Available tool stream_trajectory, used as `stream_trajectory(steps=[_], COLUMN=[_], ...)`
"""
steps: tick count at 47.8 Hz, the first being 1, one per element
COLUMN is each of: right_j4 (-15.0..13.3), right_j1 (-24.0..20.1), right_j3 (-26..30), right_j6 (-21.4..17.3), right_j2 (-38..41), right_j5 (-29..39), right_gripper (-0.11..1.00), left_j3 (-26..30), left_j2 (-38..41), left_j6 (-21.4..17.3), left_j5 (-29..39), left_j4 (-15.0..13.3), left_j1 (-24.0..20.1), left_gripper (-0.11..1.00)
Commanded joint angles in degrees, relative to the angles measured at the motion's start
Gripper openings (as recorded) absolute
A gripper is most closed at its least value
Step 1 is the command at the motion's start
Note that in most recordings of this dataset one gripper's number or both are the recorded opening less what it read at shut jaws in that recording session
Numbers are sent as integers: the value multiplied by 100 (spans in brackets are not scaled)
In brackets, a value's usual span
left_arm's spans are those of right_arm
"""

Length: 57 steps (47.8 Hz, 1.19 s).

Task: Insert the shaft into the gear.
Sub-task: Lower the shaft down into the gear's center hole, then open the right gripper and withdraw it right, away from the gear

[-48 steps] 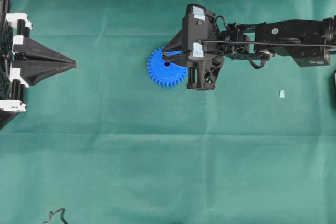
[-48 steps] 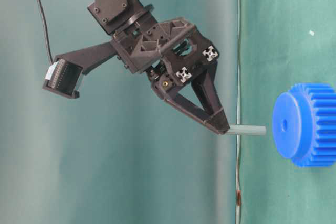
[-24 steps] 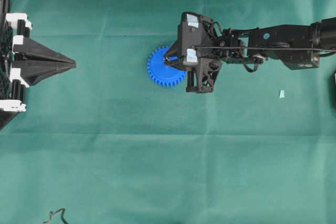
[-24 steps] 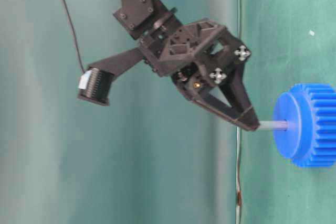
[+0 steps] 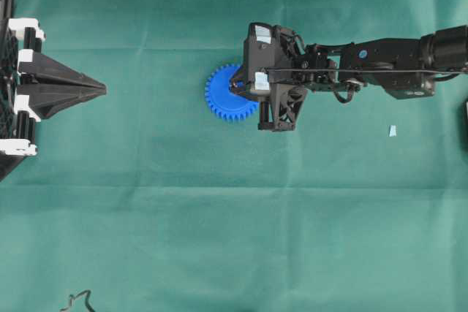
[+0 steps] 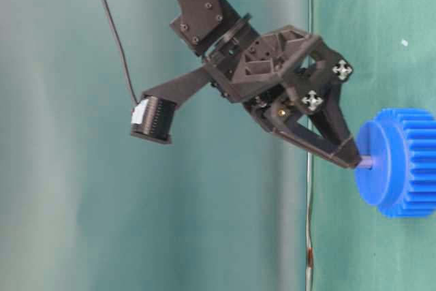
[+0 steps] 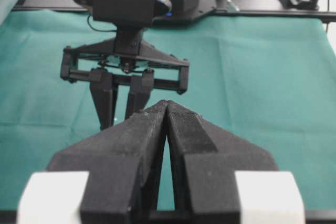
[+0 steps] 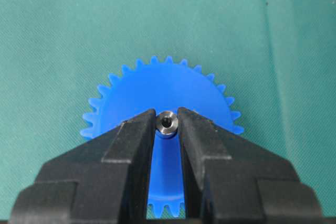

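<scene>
The right gripper [image 8: 167, 125] is pinching the shaft [image 8: 167, 124] between its fingertips [image 8: 140, 129], jaws nearly closed, with only the pin's width between them. In the right wrist view the shaft's round end is showing just at the tips, centred over the gear [image 8: 163, 90], which is lying flat on the green cloth [image 8: 63, 35] directly below the gripper. In the table-level view the right gripper [image 6: 351, 158] is tilting down toward the gear [image 6: 398, 161], and only a short stub of shaft [image 6: 366, 161] is showing between the fingertips and the gear's hub face, its lower end going into the centre. From overhead the right gripper [image 5: 235, 87] is covering the middle of the gear [image 5: 219, 96].

The left gripper [image 5: 101, 90] is sitting well apart from the gear, across the cloth, its jaws pressed together with nothing between them. In the left wrist view its fingers [image 7: 142, 129] are meeting at the tips and pointing toward the right gripper [image 7: 126, 95] beyond.
</scene>
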<state>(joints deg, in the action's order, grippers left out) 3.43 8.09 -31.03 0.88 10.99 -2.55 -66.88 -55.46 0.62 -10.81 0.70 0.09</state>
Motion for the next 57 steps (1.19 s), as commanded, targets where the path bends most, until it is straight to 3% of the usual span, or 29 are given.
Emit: stream_trajectory(steps=[1,38,50,53,57], right_j4=[-9,-44,-44,-44,-44], right_j1=[-26,-9,-9,-9,-9], right_j3=[62,53,88,79,44], right_j6=[-9,0,-9,-9,0], right_j2=[-26,70,9,-70,-220], right_j5=[-105,-141,-149,-149,-141], right_gripper=[16,18,87,95,92], left_j3=[158,158,158,158,167], left_j2=[53,53,44,44,44], left_j6=[0,0,0,0,0], left_j5=[-35,-35,-26,-35,-18], left_j4=[18,18,18,18,18], left_j1=[9,9,9,9,9], left_gripper=[0,0,0,0,0])
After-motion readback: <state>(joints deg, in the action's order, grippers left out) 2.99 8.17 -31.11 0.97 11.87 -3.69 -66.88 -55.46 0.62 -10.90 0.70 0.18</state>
